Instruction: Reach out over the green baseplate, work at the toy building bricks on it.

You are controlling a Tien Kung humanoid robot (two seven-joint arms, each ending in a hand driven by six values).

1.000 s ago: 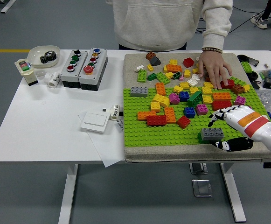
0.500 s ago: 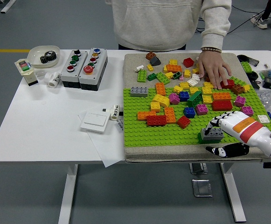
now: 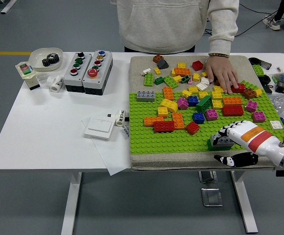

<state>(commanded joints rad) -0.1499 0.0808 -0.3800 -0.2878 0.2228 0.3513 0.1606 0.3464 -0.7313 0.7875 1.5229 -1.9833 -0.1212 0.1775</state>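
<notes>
At the baseplate's (image 3: 181, 142) near right corner, the right hand (image 3: 239, 137) is curled over 1 gray brick (image 3: 222, 141), fingers on top and thumb below at the edge; a firm grip cannot be confirmed. The grasping step is judged still under way; next, a tighter pinch and a straight lift. Beyond the hand, loose bricks (image 3: 200, 100) are scattered, and a person's hand (image 3: 222, 73) rests farthest off.

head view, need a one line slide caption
Robot's right hand on a grey brick at the green baseplate edge.
</notes>
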